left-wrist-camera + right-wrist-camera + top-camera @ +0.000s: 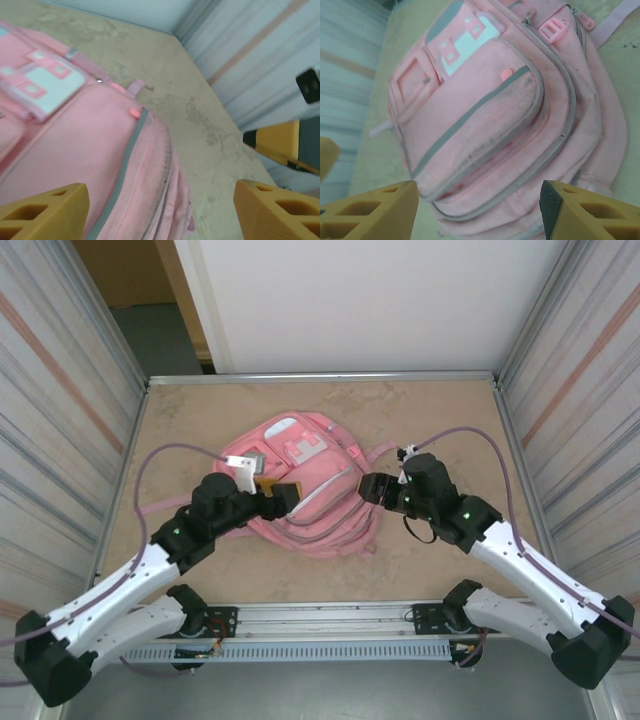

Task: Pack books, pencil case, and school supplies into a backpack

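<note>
pink backpack: lies flat at mid-desk, front pockets up, white patch on the upper pocket, grey trim along the zips. left end effector: released, yellow fingers spread above the backpack's left side, grasping nothing. right end effector: released at the backpack's right edge, grasping nothing.

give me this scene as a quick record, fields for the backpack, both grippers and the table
backpack: pink, lying flat mid-table, front pockets facing up
zips: look closed, as far as the wrist views show
strap: trails on the table off the backpack's left side
left gripper: open, nothing between the fingers, over the backpack's left part
right gripper: open, holding nothing, at the backpack's right side
table: beige, marbled top
</note>
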